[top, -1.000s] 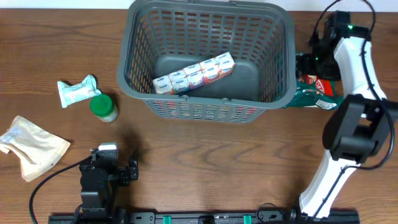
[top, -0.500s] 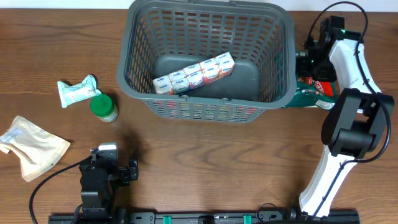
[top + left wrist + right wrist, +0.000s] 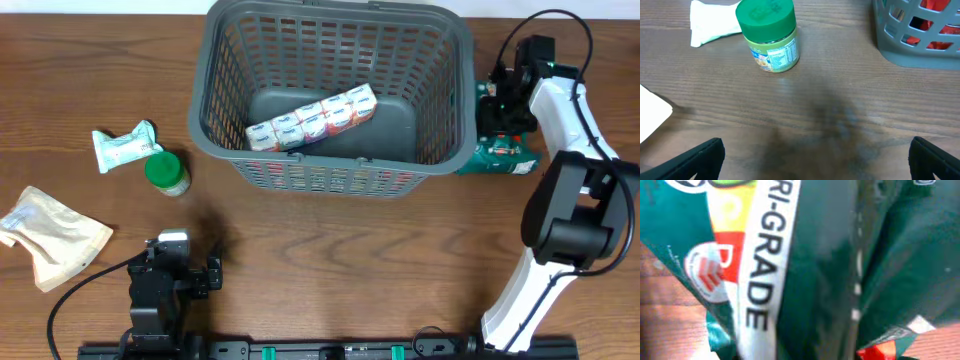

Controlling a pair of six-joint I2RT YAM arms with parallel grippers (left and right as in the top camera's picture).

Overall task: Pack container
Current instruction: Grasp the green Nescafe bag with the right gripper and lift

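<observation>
The container (image 3: 330, 178), a big dark-grey lattice basket, stands at the back middle with a row of white-and-red cartons (image 3: 312, 118) on its floor. A green snack bag (image 3: 505, 157) lies on the table against its right wall. My right gripper (image 3: 497, 120) is down on the bag's middle and shut on it. In the right wrist view the bag (image 3: 815, 270) fills the frame and hides the fingers. My left gripper (image 3: 815, 160) stands open low over bare table, facing a green-lidded jar (image 3: 769, 37). Only the tips of its fingers (image 3: 705, 155) show.
The green-lidded jar (image 3: 167, 172) stands left of the container, beside a white-and-green pouch (image 3: 125, 146). A beige paper bag (image 3: 50, 235) lies at the left edge. The left arm's base (image 3: 160, 290) sits at the front. The container's corner (image 3: 910, 45) shows in the left wrist view.
My right gripper has come down on the green bag and shut on it, and the bag has bunched slightly toward the basket. The left arm has not moved.
</observation>
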